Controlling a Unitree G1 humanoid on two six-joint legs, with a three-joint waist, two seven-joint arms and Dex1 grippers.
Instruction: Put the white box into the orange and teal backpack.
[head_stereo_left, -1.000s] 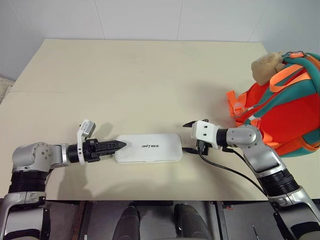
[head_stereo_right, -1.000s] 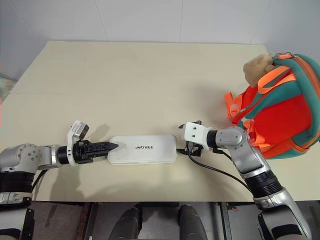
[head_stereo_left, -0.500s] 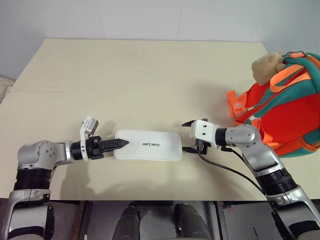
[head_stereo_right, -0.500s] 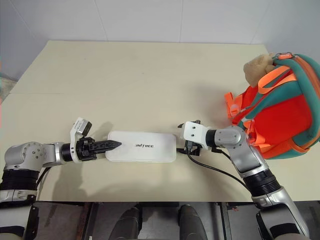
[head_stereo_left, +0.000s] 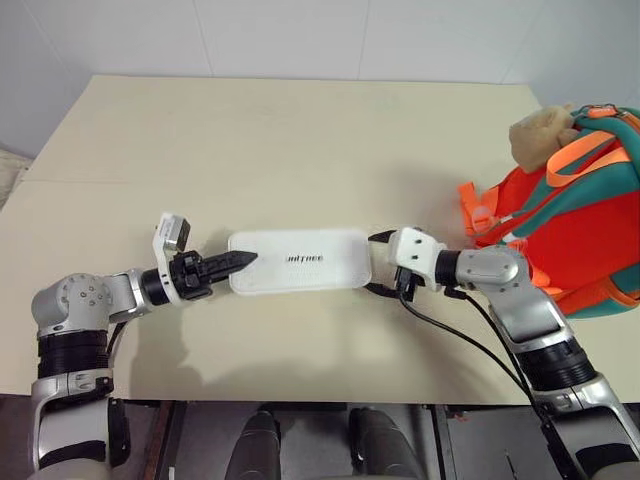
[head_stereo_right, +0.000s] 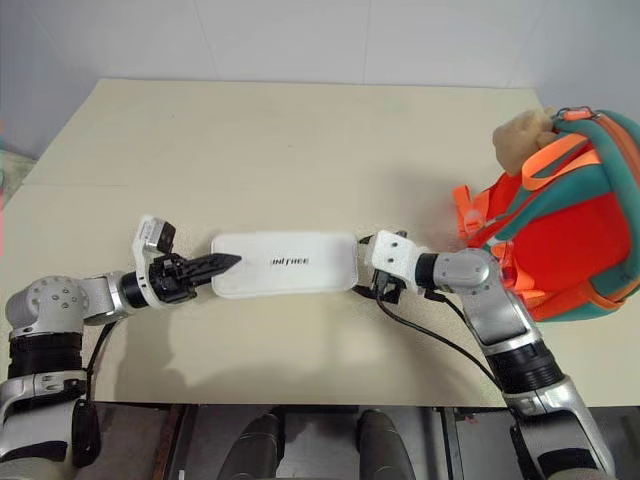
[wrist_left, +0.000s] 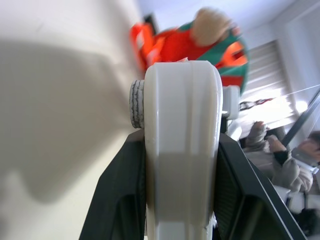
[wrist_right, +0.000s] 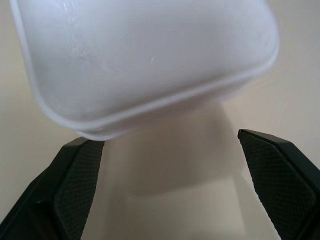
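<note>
The white box (head_stereo_left: 300, 260) hangs level a little above the table, casting a shadow below it. My left gripper (head_stereo_left: 238, 262) is shut on the box's left end; in the left wrist view the box's edge (wrist_left: 182, 140) sits clamped between the black fingers (wrist_left: 122, 200). At the box's right end my right gripper (head_stereo_left: 378, 264) stands open. The right wrist view has its fingers (wrist_right: 75, 180) spread wide on either side of the box's rounded end (wrist_right: 145, 60), not touching it. The orange and teal backpack (head_stereo_left: 560, 220) stands at the table's right edge with a tan plush (head_stereo_left: 540, 135) on top.
The beige table (head_stereo_left: 300, 150) stretches bare behind the box. Orange straps (head_stereo_left: 475, 215) hang from the backpack toward my right arm. A black cable (head_stereo_left: 470, 345) runs from the right gripper back along that arm.
The box has risen off the table in my left gripper's hold, its shadow now wider. My right gripper rose too and moved closer around the box's right end.
</note>
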